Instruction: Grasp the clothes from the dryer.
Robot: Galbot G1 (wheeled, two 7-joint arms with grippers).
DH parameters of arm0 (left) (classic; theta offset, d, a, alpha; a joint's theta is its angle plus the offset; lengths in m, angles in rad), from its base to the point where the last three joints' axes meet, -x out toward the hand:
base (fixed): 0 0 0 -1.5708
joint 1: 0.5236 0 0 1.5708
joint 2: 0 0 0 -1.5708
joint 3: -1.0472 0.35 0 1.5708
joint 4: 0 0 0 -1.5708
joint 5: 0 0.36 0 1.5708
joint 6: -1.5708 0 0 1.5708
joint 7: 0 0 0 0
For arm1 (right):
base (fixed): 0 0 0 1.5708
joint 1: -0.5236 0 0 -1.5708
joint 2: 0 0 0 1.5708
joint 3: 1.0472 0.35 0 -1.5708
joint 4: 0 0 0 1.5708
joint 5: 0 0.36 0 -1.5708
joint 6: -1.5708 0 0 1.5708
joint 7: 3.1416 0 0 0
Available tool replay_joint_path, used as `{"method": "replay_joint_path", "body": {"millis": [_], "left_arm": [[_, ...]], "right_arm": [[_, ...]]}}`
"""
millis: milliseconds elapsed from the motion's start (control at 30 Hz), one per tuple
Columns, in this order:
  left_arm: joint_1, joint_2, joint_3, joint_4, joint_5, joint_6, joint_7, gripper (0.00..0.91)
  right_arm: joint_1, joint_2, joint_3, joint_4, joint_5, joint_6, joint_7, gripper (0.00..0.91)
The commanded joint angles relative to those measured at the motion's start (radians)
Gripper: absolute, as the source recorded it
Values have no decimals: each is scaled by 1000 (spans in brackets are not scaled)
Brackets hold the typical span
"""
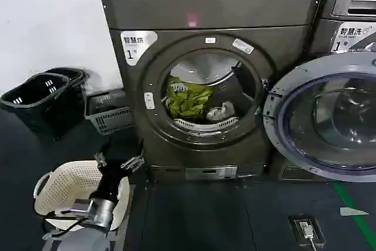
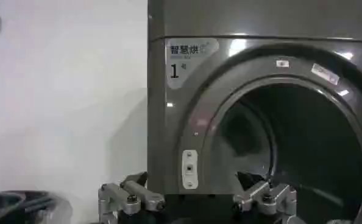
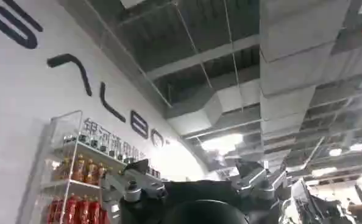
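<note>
Flanking dryer (image 1: 205, 86): baskets (image 1: 53, 95) left | open door (image 1: 323, 116) right

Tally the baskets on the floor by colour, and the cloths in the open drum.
Black basket: 2
Grey basket: 1
White basket: 1
Yellow-green garment: 1
White-grey cloth: 1
Total: 6

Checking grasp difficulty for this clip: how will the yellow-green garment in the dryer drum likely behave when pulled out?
The yellow-green garment lies crumpled, so it will probably be floppy and drape. It likely trails over the dryer port rim. The white-grey cloth touches it and may drag along.
</note>
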Motion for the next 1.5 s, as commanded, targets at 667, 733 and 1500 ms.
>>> {"method": "replay_joint_path", "body": {"millis": [667,733,1500], "left_arm": [[6,1,7,-18,39,97,3,907],[7,0,6,-19,39,99,3,907],[2,-20,33,-17,77,152,-5,907]], "right_arm": [[-11,-6,14,-10,14,38,-3,907],[-10,-6,12,-10,14,38,-4,907],[-2,-5,9,-9,15,44,-9,907]]}}
